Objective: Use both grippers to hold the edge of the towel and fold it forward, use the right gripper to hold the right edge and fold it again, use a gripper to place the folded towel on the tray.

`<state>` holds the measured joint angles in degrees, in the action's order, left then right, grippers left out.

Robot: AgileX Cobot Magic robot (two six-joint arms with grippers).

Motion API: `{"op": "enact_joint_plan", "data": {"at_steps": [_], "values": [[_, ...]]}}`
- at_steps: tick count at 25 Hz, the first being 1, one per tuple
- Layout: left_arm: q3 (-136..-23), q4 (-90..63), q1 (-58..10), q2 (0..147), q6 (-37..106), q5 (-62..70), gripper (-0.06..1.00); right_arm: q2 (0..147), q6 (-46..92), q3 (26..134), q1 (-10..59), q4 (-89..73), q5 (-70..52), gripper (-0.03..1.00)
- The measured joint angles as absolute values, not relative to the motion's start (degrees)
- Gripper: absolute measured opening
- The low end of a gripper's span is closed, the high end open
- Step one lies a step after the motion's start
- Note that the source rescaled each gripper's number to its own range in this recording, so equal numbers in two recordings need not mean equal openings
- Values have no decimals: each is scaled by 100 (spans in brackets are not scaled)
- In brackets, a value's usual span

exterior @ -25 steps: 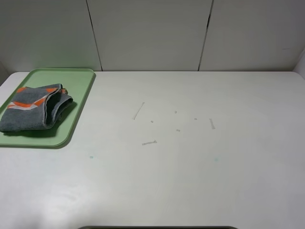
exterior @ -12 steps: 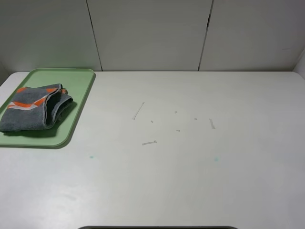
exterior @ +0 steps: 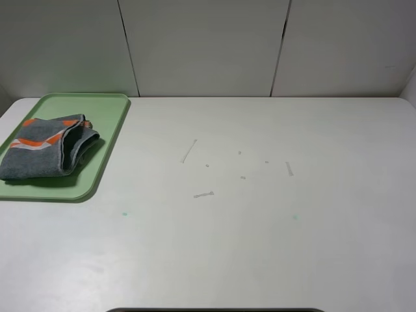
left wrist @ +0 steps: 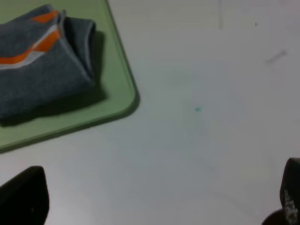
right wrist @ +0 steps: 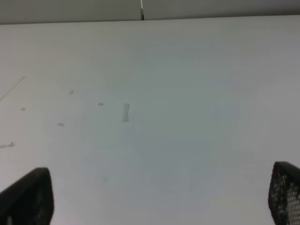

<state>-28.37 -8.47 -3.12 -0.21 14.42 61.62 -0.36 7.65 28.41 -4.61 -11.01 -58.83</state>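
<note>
The folded grey towel [exterior: 45, 147] with orange and white stripes lies on the green tray [exterior: 107, 140] at the table's far left. It also shows in the left wrist view [left wrist: 42, 61], lying on the tray [left wrist: 115, 84]. Neither arm shows in the exterior high view. My left gripper [left wrist: 154, 201] is open and empty above the bare table, apart from the tray. My right gripper [right wrist: 154, 199] is open and empty above the table's right part.
The white table [exterior: 260, 247] bears small scuff marks and tape bits [exterior: 203, 194] near its middle. A grey panel wall [exterior: 208, 45] stands behind the table. A dark edge [exterior: 214, 310] shows at the table's front.
</note>
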Motion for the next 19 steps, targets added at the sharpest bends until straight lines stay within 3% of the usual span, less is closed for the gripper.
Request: {"op": "enact_joint_plan", "data": {"at_steps": [19], "values": [[-2837,-895,-312,-21,1291,6173,100,-36,765,2841,-461,-1101,-5883,100]]}}
